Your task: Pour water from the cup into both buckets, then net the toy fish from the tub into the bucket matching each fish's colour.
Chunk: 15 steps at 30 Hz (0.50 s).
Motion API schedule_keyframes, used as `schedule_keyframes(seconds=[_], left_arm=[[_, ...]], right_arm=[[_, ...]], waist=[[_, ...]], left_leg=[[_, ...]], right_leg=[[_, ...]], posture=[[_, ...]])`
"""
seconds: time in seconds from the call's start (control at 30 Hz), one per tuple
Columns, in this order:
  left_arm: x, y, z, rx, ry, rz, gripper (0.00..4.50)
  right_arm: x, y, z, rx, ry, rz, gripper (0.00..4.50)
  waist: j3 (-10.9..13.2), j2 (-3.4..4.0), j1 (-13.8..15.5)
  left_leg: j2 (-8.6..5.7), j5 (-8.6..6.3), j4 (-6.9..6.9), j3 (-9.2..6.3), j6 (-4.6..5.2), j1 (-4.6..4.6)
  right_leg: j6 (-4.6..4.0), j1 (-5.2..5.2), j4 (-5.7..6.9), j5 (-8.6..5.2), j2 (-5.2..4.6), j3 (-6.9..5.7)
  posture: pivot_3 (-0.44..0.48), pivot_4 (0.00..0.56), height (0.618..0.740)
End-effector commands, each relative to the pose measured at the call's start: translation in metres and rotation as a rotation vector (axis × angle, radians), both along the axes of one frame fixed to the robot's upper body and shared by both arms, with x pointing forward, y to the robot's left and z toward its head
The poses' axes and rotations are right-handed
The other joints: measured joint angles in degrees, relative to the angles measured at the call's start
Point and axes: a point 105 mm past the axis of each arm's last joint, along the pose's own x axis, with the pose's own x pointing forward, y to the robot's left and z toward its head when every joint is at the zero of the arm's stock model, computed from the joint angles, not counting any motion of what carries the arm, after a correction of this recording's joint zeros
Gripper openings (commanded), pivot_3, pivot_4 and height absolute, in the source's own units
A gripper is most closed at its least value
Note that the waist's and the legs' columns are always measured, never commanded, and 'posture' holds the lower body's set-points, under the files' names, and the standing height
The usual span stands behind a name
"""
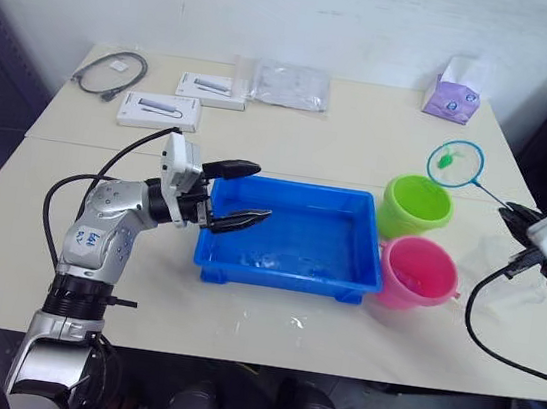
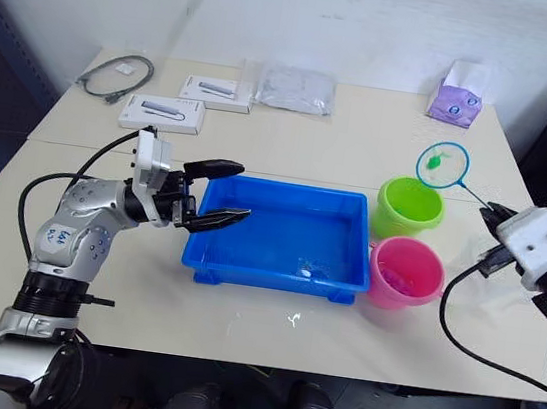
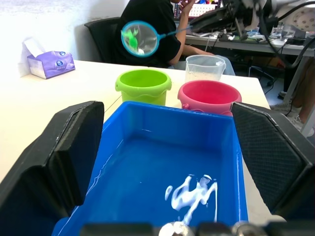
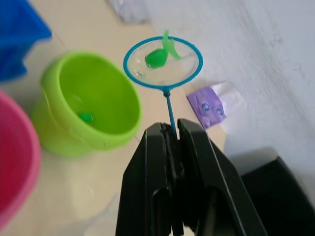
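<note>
On the pale table, near its front middle: blue tub, shallow water inside, no fish visible in it. Just beside the tub on the right: green bucket farther back, pink bucket nearer the front, the two touching or almost touching each other. Inside the green bucket, seen from the right wrist view: one small green fish at the bottom. Behind the pink bucket in the left wrist view: clear cup, standing upright. Above and slightly behind the green bucket: net, held in the air, ring steeply tilted, with a green toy fish lying in the mesh. Right gripper at the right edge of the table, fingers pressed together on the thin handle of the net. Left gripper at the left end of the tub, hovering over its left rim, fingers spread wide apart with nothing between them; whether touching the rim, cannot tell. At the back of the table: two flat white boxes, a grey coiled cable, a clear plastic bag, and a purple tissue box at the far right corner. Beyond the table in the left wrist view: a person in dark clothes sitting at another desk.
</note>
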Motion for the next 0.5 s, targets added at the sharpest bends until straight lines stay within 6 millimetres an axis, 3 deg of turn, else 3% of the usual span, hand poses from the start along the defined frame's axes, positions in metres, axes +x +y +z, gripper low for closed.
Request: schedule_keyframes(seconds=[0.03,0.2,0.27,0.4,0.5], left_arm=[[0.001,-0.002,0.008,0.001,-0.051,0.001,4.42],[0.001,-0.002,0.007,0.006,-0.068,0.01,4.42],[0.002,-0.002,0.008,0.003,-0.079,0.016,4.42],[0.004,0.0,0.007,0.001,-0.092,0.026,4.42],[0.002,0.003,0.007,0.007,-0.1,0.017,4.42]], right_arm=[[0.003,0.002,0.009,-0.237,-0.094,0.025,0.0],[0.006,-0.003,-0.002,-0.546,-0.09,0.042,0.0],[0.005,-0.001,0.001,-0.593,-0.128,0.062,0.0],[0.003,0.005,0.009,-0.589,-0.214,0.096,0.0],[0.0,0.012,0.025,-0.404,-0.269,0.106,0.0]], waist=[[0.0,0.0,-0.08],[0.0,0.02,-0.39],[0.0,0.02,-0.57],[0.0,0.02,-0.94],[0.0,0.02,-0.98]], left_leg=[[0.01,0.0,0.0,0.02,0.0,0.01],[0.06,0.02,-0.01,0.03,-0.04,0.03],[0.07,0.03,-0.01,0.03,-0.05,0.03],[0.1,0.05,-0.03,0.02,-0.1,0.03],[0.11,0.06,-0.04,0.03,-0.12,0.06]], right_leg=[[0.0,0.0,0.0,0.0,0.0,0.01],[-0.02,0.01,0.0,-0.01,-0.02,0.17],[-0.03,0.01,0.0,-0.02,-0.03,0.18],[-0.04,0.01,-0.01,-0.02,-0.02,0.19],[-0.05,0.01,0.0,-0.03,0.01,0.2]], posture=[[0.0,0.15,0.74],[0.0,0.15,0.74],[0.0,0.15,0.74],[0.0,0.15,0.74],[0.0,0.15,0.74]])
